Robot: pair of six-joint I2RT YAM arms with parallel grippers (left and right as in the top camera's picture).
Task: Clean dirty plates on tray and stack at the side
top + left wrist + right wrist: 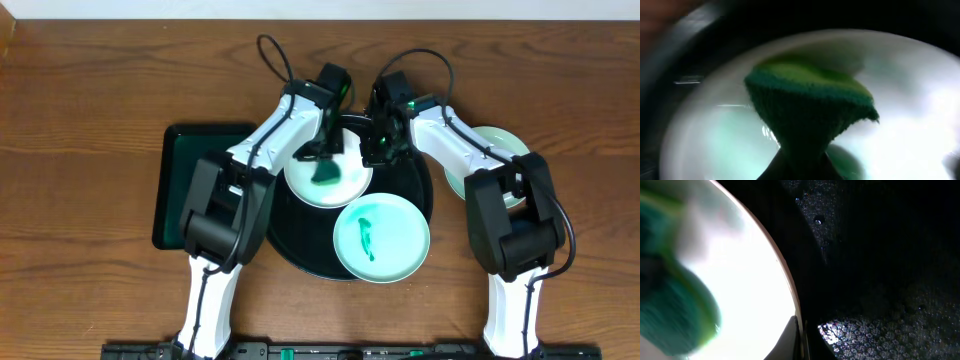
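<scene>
While the left gripper (322,157) holds a green sponge (324,175) on the white plate (352,184), the right gripper (381,152) sits at that plate's rim.
The left jaws pinch the sponge, which touches the plate right under them; I cannot tell whether the right jaws grip the rim. This plate and a smeared mint plate (381,238), nearer the robot than both grippers, lie on the black tray (295,245); another mint plate (503,140) rests off to the right gripper's right.
</scene>
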